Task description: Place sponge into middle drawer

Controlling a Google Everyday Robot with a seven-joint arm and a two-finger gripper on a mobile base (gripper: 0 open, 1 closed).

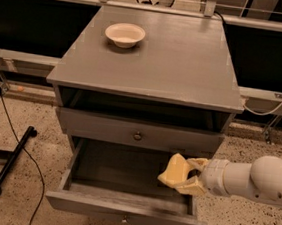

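The fingers (197, 163) are pinching the sponge (173, 170), one pressing on it from above and one from below, so the pale yellow foam is bulging out to the left between them. The gripper (185, 175) is hovering over the right-hand part of the open middle drawer (120, 210), just inside its right side wall and a little behind its front board. The sponge is being held tilted, with its wavy edge pointing toward the middle of the drawer box, and it is looking clear of the drawer floor rather than lying on it. Behind the gripper, the white arm (257, 180) is reaching in from the right edge of the view, at about the height of the drawer.

The middle drawer is standing pulled well out toward the camera, showing its grey floor and low walls. Directly above it, the upper drawer front (104, 127) is sitting closed, with its dark knob (137, 135) at the centre. On top of the grey desk (181, 63), a round cream bowl (125, 34) is resting upright near the back left corner, well apart from the gripper. On the speckled floor to the left, a black bar (9, 167) is lying beside a thin black cable (24, 147).
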